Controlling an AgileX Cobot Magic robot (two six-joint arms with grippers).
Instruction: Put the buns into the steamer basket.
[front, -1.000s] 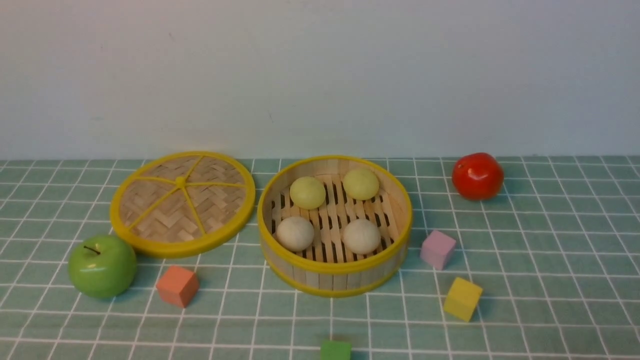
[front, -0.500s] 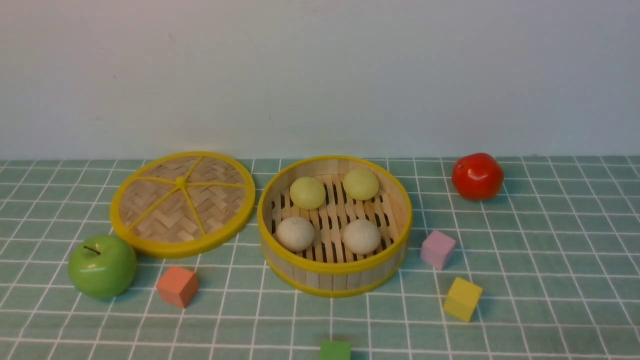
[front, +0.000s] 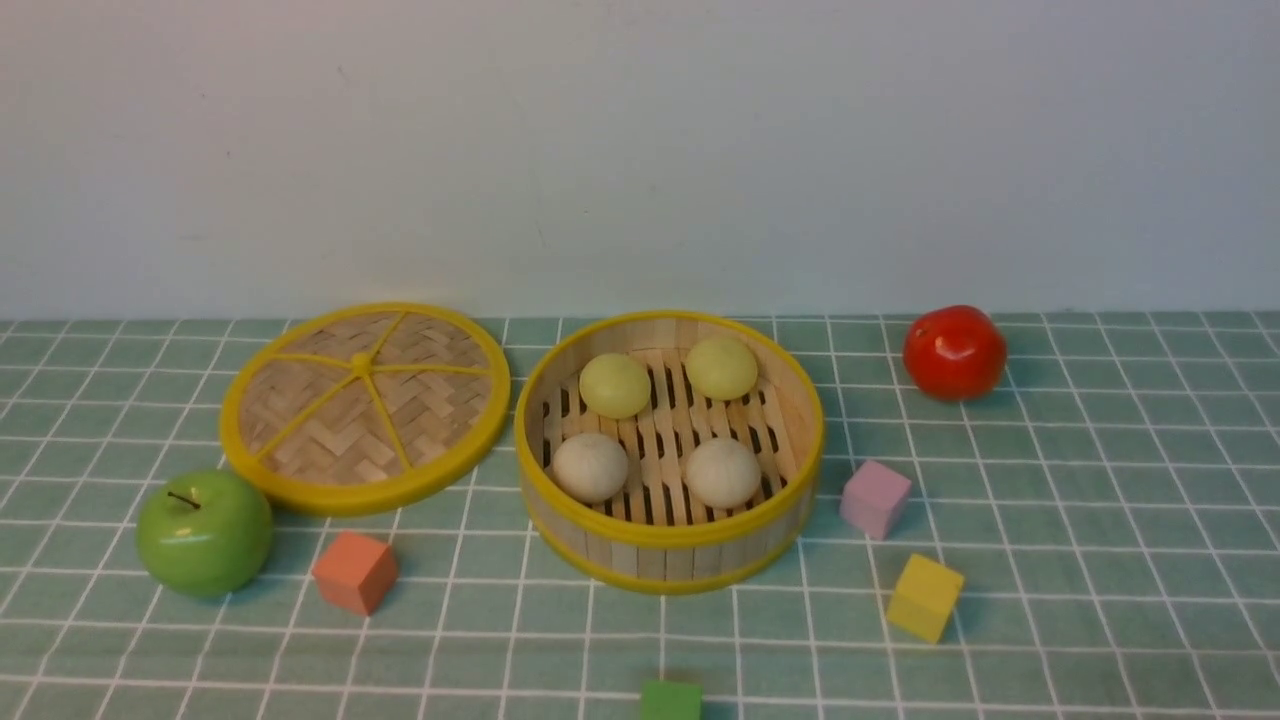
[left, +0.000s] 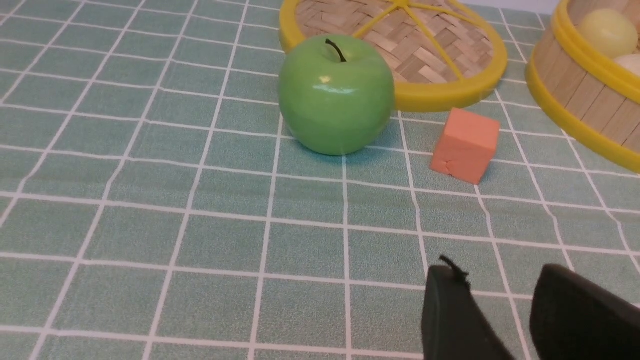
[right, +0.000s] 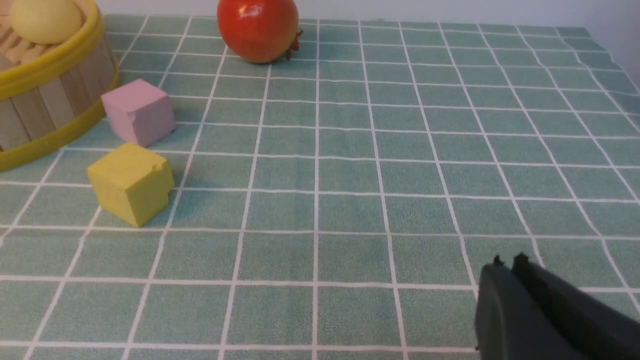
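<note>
Four smooth matte buns (front: 668, 422) sit on the slatted floor of the round bamboo steamer basket (front: 668, 545), centre frame on the desk (front: 1080, 520). Left jaws apart, right jaws together, both empty. Nothing has shifted since earlier.

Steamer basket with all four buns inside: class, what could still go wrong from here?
1. The lid lies off the basket; a knock could spill the buns.
2. The pink cube sits close to the basket wall, so an arm reaching there might bump both.
</note>
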